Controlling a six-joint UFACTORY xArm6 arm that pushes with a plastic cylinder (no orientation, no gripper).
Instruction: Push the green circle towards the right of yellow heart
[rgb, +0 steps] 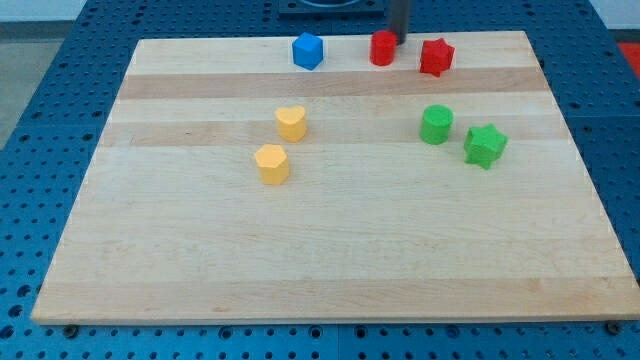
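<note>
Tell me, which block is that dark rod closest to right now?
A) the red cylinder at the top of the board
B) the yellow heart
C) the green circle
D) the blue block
A: my tip sits at the view's top, right beside the red cylinder, apparently touching its right side, while the green circle lies well below, towards the view's bottom.

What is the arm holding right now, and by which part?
Nothing: the arm has no gripper. My tip sits at the view's top beside the red cylinder, far from the green circle and the yellow heart.
</note>
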